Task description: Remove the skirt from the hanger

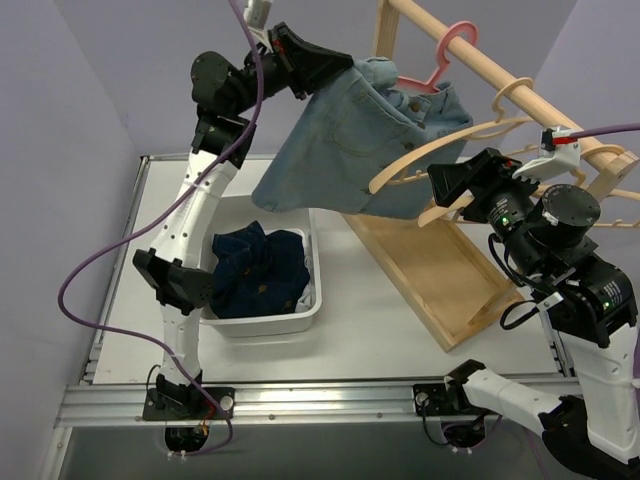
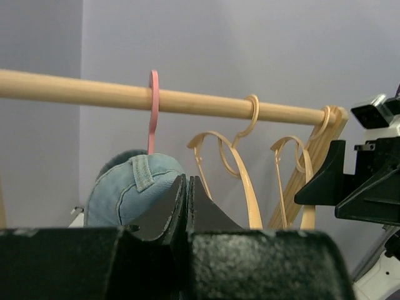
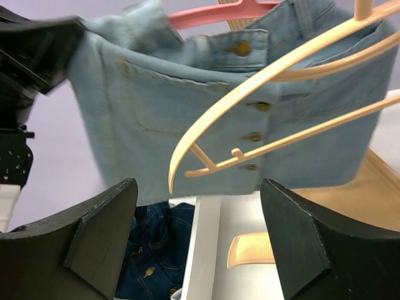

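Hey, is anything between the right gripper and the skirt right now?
Yes. Empty wooden hangers hang in front of the skirt, directly between it and the open right gripper. One curved arm crosses the row of buttons. The left gripper is shut on the skirt's corner, with nothing in between.

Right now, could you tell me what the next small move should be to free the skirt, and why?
Probably open the left gripper and let the skirt go. The left gripper has its jaws shut on the skirt at a waistband corner, while the waist's other end hangs on the pink hanger. The right gripper has open jaws, holding nothing.
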Robot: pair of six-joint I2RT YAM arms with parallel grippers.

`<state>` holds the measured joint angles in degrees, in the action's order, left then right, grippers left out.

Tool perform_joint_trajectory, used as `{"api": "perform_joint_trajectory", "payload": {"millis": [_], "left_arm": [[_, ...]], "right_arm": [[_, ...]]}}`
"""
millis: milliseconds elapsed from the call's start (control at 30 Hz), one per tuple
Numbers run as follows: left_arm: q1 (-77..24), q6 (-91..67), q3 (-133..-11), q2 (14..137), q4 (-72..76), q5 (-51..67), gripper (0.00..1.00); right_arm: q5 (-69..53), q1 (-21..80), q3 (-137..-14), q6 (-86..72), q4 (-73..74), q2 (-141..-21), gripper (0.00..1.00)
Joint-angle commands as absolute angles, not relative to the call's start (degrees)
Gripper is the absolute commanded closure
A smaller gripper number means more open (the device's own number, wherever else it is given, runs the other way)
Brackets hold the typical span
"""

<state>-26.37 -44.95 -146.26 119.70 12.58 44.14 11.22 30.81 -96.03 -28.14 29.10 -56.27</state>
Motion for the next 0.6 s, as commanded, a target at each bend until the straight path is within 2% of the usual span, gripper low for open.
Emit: {"api": "perform_joint_trajectory", "payload": {"millis": [0,100,133,167,400,467,567], "left_arm": [[-31.9,-32.2,-138.0,113.4,4.6,44.1,0.97],[-35.3,-25.1,-135.9,112.8,-3.0,41.9,0.88],[-36.0,-23.4,-136.2,113.1,-5.3,41.2,0.67],[-36.7,-21.7,-136.7,113.7,-8.9,39.6,0.6],[-40.1,-13.2,-146.9,120.2,-21.3,34.9,0.39],[-40.9,-11.5,-150.1,121.9,-24.2,32.9,0.06],[-41.2,-9.6,-151.2,123.3,-24.2,29.7,0.06]], "right_arm": [[12.3,31.0,-96.9,-27.4,27.6,-55.6,0.25],[11.8,30.9,-96.4,-27.9,27.3,-55.1,0.25],[11.8,30.9,-96.3,-27.9,27.6,-55.1,0.25],[11.7,31.0,-96.3,-28.0,27.8,-55.0,0.25],[13.7,31.0,-96.1,-28.7,29.1,-52.0,0.25],[13.9,31.0,-96.2,-28.8,29.6,-51.6,0.25],[14.2,31.0,-96.2,-29.1,30.0,-51.1,0.25]]}}
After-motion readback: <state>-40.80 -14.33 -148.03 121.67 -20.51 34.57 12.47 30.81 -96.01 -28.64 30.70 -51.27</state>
